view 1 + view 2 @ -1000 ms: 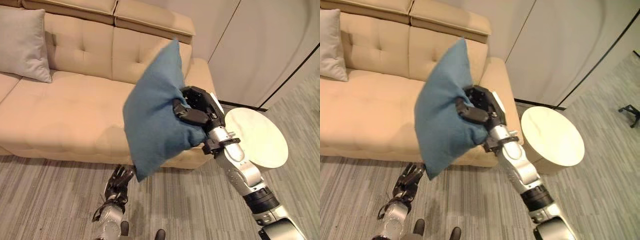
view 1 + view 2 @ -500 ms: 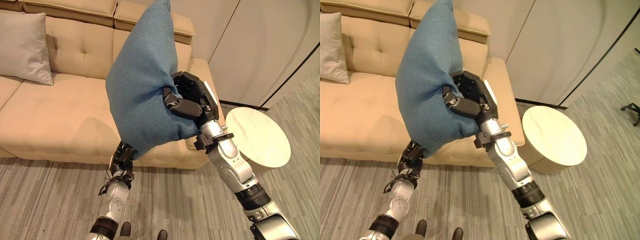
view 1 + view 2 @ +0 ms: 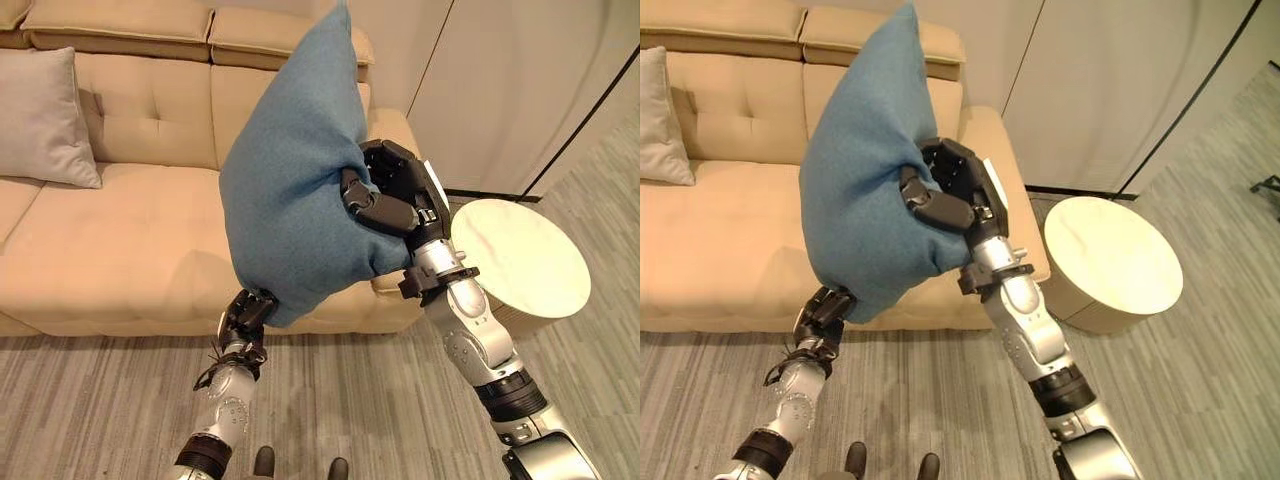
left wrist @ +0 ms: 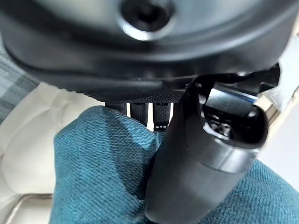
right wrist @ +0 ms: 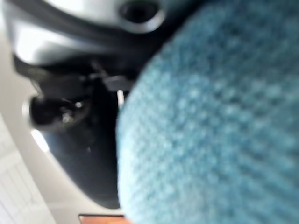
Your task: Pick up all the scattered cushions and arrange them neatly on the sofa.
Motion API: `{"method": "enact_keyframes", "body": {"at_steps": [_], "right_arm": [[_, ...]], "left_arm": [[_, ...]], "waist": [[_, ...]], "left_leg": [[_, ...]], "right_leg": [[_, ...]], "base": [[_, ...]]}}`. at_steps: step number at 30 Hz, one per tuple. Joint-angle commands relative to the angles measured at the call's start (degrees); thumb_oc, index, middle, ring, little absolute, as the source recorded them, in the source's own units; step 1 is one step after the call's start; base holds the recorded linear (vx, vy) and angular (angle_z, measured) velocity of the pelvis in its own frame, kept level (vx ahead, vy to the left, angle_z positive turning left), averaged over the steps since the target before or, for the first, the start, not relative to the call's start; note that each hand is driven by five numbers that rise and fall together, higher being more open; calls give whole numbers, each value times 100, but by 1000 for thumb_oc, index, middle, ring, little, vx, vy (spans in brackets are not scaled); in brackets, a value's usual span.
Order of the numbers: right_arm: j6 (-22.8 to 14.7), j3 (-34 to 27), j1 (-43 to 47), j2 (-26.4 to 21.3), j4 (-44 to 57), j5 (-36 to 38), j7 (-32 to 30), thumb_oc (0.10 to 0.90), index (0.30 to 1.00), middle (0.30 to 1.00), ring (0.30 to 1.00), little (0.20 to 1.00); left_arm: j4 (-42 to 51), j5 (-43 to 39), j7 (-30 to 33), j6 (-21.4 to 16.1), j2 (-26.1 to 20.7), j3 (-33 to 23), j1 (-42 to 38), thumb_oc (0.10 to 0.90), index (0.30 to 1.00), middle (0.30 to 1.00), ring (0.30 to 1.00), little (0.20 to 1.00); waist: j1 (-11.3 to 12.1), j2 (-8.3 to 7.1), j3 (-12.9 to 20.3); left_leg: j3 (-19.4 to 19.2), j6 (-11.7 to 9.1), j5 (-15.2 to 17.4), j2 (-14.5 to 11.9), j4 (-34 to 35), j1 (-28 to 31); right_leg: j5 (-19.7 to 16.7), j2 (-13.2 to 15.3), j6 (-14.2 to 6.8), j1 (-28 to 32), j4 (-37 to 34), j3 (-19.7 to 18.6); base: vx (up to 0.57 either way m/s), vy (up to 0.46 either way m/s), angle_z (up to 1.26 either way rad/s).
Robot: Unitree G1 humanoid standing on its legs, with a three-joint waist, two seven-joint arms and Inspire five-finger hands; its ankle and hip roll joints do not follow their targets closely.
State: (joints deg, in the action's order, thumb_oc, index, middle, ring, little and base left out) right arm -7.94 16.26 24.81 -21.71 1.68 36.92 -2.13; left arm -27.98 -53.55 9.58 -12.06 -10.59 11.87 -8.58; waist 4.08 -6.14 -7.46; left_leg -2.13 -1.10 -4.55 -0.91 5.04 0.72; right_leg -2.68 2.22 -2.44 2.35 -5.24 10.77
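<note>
A blue cushion [image 3: 290,190] hangs upright in the air before the beige sofa [image 3: 110,230]. My right hand [image 3: 395,195] is shut on its right edge, thumb dug into the fabric. Below, my left hand [image 3: 243,318] reaches up to the cushion's lower corner. In the left wrist view its thumb [image 4: 196,172] and fingers pinch the blue cushion [image 4: 98,158] between them. The same blue fabric [image 5: 215,121] lies right against the right wrist camera. A light grey cushion [image 3: 40,115] leans upright against the sofa's backrest at the left of my view.
A round cream side table [image 3: 520,255] stands on the grey carpet beside the sofa's right arm. White wall panels rise behind it. The sofa seat between the grey cushion and the right armrest is bare.
My right hand has lifted the blue cushion and kept it upright. My left hand has risen and taken hold of the cushion's lower corner.
</note>
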Motion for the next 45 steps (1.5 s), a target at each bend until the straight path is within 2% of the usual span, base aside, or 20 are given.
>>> {"method": "enact_keyframes", "body": {"at_steps": [1,8,13,15,16,17,19,20,22,24,27,29,30,32,35,36,37,40,42,45], "right_arm": [[-824,-236,93,286,522,-150,420,400,300,300,300,300],[-700,-399,-652,121,221,-741,478,400,300,300,300,300],[-684,-496,-967,-8,9,-1090,422,400,300,300,300,300],[-685,-563,-1090,-141,-111,-1377,357,400,300,300,300,300],[-685,-564,-1087,-142,-112,-1377,357,400,300,300,300,300],[-670,-592,-1122,-152,-135,-1440,325,400,300,300,300,300],[-581,-617,-1237,-102,-229,-1489,327,400,300,300,300,300],[-471,-642,-1421,41,-367,-1676,364,400,300,300,300,300],[-458,-635,-1418,87,-418,-1728,350,400,300,300,300,300],[-455,-625,-1390,240,-491,-1726,337,400,300,300,300,300],[-449,-584,-1351,423,-502,-1747,344,400,300,300,300,300],[-470,-556,-1351,493,-506,-1751,358,400,300,300,300,300],[-469,-540,-1332,500,-501,-1758,369,400,300,300,300,300],[-465,-511,-1265,489,-542,-1732,385,400,300,300,300,300],[-473,-423,-1187,410,-587,-1697,370,400,300,300,300,300],[-474,-422,-1186,408,-588,-1696,370,400,300,300,300,300],[-465,-426,-1220,395,-582,-1687,372,400,300,300,300,300],[-477,-559,-1402,340,-586,-1688,367,400,300,300,300,300],[-491,-643,-1555,279,-557,-1674,373,400,300,300,300,300],[-511,-697,-1610,171,-536,-1611,338,400,300,300,300,300]], "left_arm": [[589,463,-998,-288,211,530,-654,400,300,300,300,300],[615,520,-1308,-106,192,561,-122,400,300,300,300,300],[579,410,-1375,-43,231,566,22,400,300,300,300,300],[545,371,-1413,-15,264,555,44,400,300,300,300,300],[544,371,-1413,-15,265,555,41,400,300,300,300,300],[526,362,-1410,-3,284,537,41,400,300,300,300,300],[459,396,-1422,55,318,473,99,400,300,300,300,300],[466,485,-1459,173,267,365,340,400,300,300,300,300],[496,501,-1438,181,240,339,390,400,300,300,300,300],[585,571,-1392,167,151,282,441,400,300,300,300,300],[700,657,-1369,159,13,171,509,400,300,300,300,300],[710,683,-1361,118,-34,136,508,400,300,300,300,300],[724,654,-1350,98,-24,131,506,400,300,300,300,300],[716,661,-1331,68,-10,131,517,400,300,300,300,300],[675,693,-1278,70,6,113,506,400,300,300,300,300],[675,693,-1278,70,9,112,505,400,300,300,300,300],[626,710,-1320,73,20,127,479,400,300,300,300,300],[571,671,-1401,82,111,180,530,400,300,300,300,300],[577,652,-1449,112,165,238,591,400,300,300,300,300],[524,752,-1451,149,193,331,519,400,300,300,300,300]], "waist": [[-2,42,1129],[-26,177,897],[-26,259,546],[-81,293,373],[-96,291,390],[-138,287,352],[-258,251,407],[-227,164,534],[-193,123,532],[-109,81,468],[-36,59,325],[-46,89,265],[-91,100,233],[-171,100,217],[-200,55,225],[-207,62,222],[-250,45,219],[-335,-42,376],[-411,-85,438],[-445,-137,373]], "left_leg": [[181,-260,526,-46,-4,103],[449,-328,412,-79,-187,-203],[724,-467,456,40,-943,-793],[461,-573,476,20,-1352,-1112],[473,-567,454,30,-1346,-1138],[197,-545,450,-83,-1417,-1222],[-613,-348,490,-365,-1403,-1251],[-607,-192,608,-219,-1108,-1027],[-600,-128,663,-165,-1068,-956],[-596,11,780,-89,-1027,-833],[-560,179,905,-24,-1045,-660],[-488,239,932,-30,-1012,-535],[-425,242,956,-21,-956,-407],[-299,248,988,50,-865,-251],[-151,225,1122,191,-764,-9],[-143,223,1130,185,-767,-6],[-11,190,1240,238,-852,90],[9,9,1435,277,-1038,180],[-67,-166,1439,167,-1503,49],[-172,-327,1284,-31,-2642,-508]], "right_leg": [[134,503,-542,-228,573,294],[337,411,-399,-286,624,281],[471,451,-284,-288,718,539],[550,538,-225,-232,785,813],[537,545,-228,-250,780,827],[545,572,-237,-219,774,900],[500,633,-270,-163,704,1071],[515,719,-370,-81,766,1112],[524,787,-395,-123,953,1064],[514,961,-475,-319,1493,969],[191,1169,-634,-626,2417,775],[114,1025,-643,-937,2834,548],[236,832,-596,-1078,2881,360],[411,466,-528,-1259,2579,113],[140,371,-481,-1539,1780,274],[142,367,-481,-1530,1777,284],[95,395,-496,-1473,1636,331],[132,287,-388,-1048,1202,335],[166,224,-328,-776,994,386],[237,207,-174,-575,912,375]], "base": [[-54,-75,7],[-54,-102,23],[-73,-70,43],[-75,7,84],[-38,27,74],[-17,28,75],[132,197,84],[288,366,85],[163,229,38],[71,185,-10],[99,166,0],[138,117,6],[166,83,22],[190,47,29],[217,-2,26],[279,-36,22],[222,-61,27],[269,-93,63],[205,-117,55],[103,-72,17]]}}
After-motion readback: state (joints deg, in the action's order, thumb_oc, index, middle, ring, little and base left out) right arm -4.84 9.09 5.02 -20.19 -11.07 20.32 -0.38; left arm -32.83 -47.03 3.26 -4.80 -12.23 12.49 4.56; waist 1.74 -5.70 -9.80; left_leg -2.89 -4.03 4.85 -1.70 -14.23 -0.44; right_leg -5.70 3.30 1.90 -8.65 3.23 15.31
